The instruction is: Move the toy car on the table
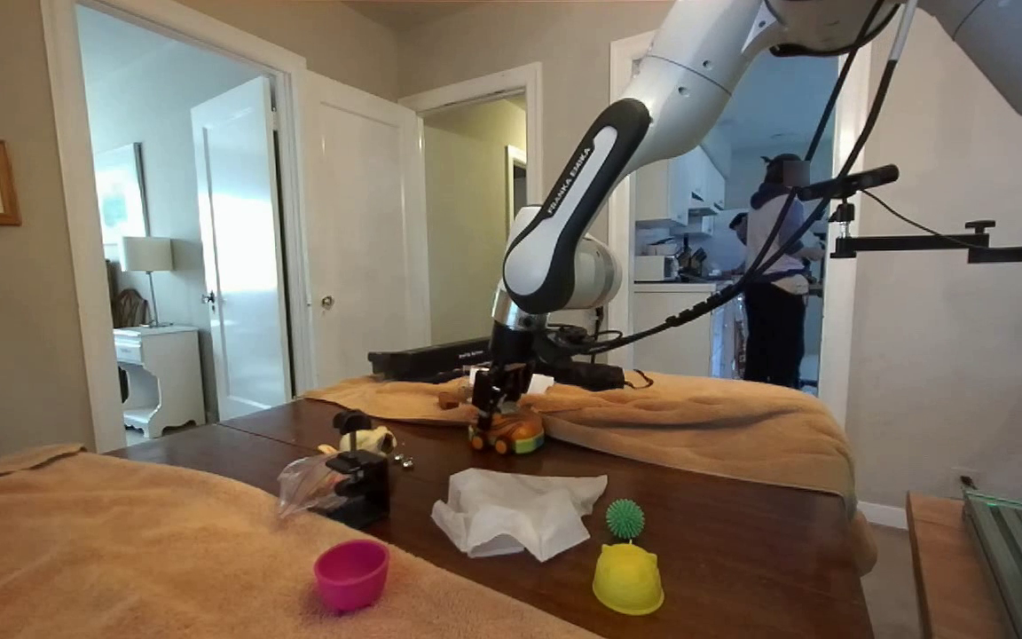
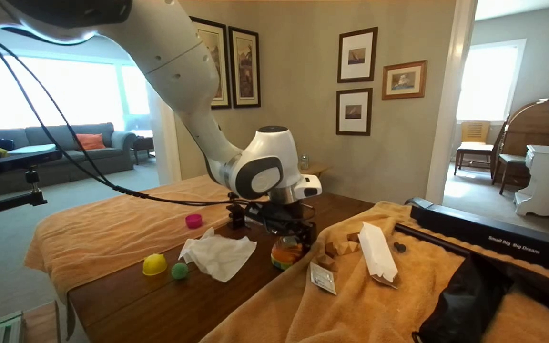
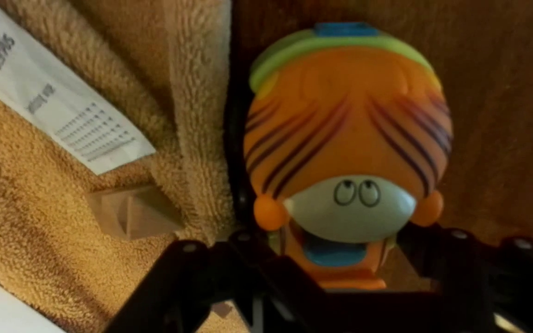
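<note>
Toy car sits on the dark counter, right of centre in the wrist view. The hand straddles its slimmer lower end, likely because the broad body would be harder to clasp; whether it grips, I cannot tell.

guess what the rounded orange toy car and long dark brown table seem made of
The rounded orange toy car is probably moulded plastic: smooth shell, soft sheen. The long dark brown table looks topped in wood, likely varnished: faint grain, soft gloss.
</note>
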Robot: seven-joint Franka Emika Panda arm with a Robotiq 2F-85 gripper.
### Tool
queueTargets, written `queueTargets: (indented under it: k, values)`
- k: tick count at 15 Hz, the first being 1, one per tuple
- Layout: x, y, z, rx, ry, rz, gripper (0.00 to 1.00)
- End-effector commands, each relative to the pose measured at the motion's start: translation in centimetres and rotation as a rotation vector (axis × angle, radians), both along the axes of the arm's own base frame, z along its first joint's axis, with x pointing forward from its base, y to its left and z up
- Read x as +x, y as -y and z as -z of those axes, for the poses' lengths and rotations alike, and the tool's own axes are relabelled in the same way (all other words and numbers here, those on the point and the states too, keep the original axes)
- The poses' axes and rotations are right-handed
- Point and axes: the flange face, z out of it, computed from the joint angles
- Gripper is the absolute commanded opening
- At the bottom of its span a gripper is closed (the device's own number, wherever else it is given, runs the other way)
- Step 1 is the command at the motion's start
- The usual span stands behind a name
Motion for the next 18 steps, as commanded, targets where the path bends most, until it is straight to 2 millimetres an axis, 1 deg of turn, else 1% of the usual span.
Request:
queueTargets:
  k: [1, 7, 18]
  values:
    - [-3.4, -1.5, 0.8, 0.03, -0.046, 0.05, 0.45]
    - [-6.0, -1.9, 0.7, 0.04, -0.068, 0.078, 0.45]
    - [-9.1, -2.1, 0.9, 0.03, -0.061, 0.076, 0.45]
